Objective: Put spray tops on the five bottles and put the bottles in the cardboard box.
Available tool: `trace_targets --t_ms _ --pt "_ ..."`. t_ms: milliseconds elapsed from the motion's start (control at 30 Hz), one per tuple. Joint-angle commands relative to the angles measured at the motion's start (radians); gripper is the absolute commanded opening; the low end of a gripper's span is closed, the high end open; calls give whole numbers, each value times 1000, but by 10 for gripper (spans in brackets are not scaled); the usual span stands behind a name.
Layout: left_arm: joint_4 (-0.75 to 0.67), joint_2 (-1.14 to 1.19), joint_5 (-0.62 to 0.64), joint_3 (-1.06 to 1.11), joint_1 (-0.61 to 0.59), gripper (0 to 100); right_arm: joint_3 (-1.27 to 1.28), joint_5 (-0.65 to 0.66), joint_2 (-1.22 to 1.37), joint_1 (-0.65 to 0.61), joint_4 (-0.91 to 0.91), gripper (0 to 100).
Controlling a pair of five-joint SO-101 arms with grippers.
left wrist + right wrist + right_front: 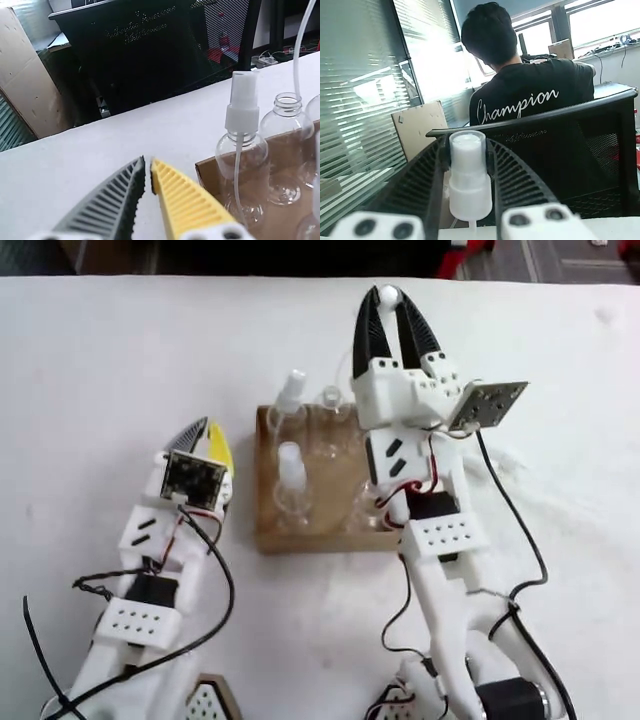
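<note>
The right jaws are clenched on a spray top (470, 175), upright at the upper middle of the high view, just past the box (270, 532). Its tube (299, 45) hangs toward the open bottle (287, 140) standing in the box, probably lined up for capping. The left jaws sit pressed together, grasping nothing, left of the box near a capped bottle (242, 150), likely placed to steady it.
</note>
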Motion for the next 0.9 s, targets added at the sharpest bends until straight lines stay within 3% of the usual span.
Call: trace_targets --t_ms 0,867 --pt "-28 4 -8 -46 2 24 -63 -9 10 7 -24 15" --pt "-28 4 -8 -46 2 24 -84 -6 77 -19 -31 15"
